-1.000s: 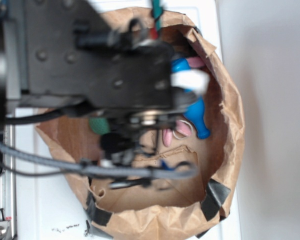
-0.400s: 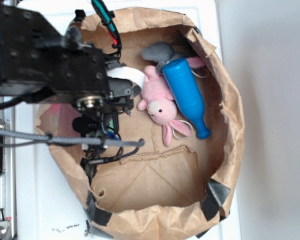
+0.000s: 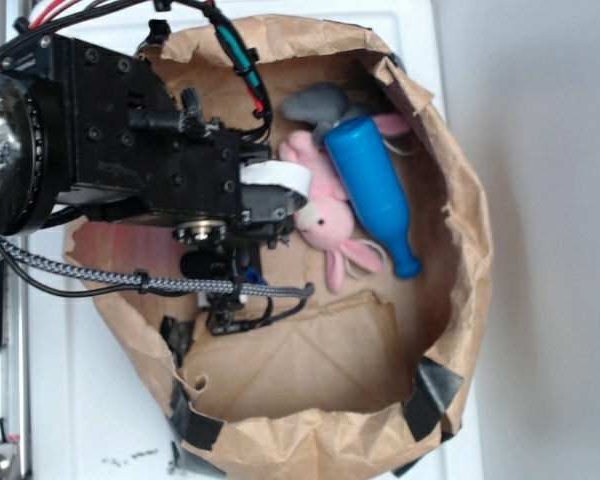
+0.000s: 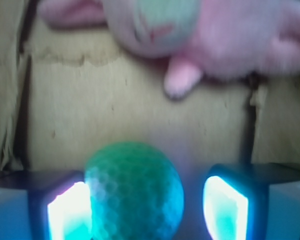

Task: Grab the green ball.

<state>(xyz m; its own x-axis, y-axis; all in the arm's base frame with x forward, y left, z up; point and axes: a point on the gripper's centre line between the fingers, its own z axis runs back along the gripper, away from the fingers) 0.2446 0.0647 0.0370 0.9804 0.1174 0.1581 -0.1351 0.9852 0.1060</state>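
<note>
In the wrist view the green ball (image 4: 135,192), round and finely dimpled, lies on the brown paper floor between my gripper's (image 4: 147,207) two lit fingers. It touches the left finger (image 4: 70,210), and a gap separates it from the right finger (image 4: 225,205). The gripper is open. In the exterior view the black arm (image 3: 150,170) reaches into the left half of the paper bag (image 3: 460,230), and the gripper (image 3: 235,295) points down below it. The ball is hidden there under the arm.
A pink plush bunny (image 3: 325,215) lies just beyond the ball (image 4: 215,30). A blue bottle-shaped toy (image 3: 375,190) leans against it, and a grey plush (image 3: 315,103) sits at the back. The bag's crumpled walls ring everything, with a folded paper flap (image 3: 310,350) on the floor.
The arm swung left off the bag's middle, uncovering the bunny and blue toy, then shifted slightly right. The ball, glimpsed beside the arm a second ago, is now covered by it.
</note>
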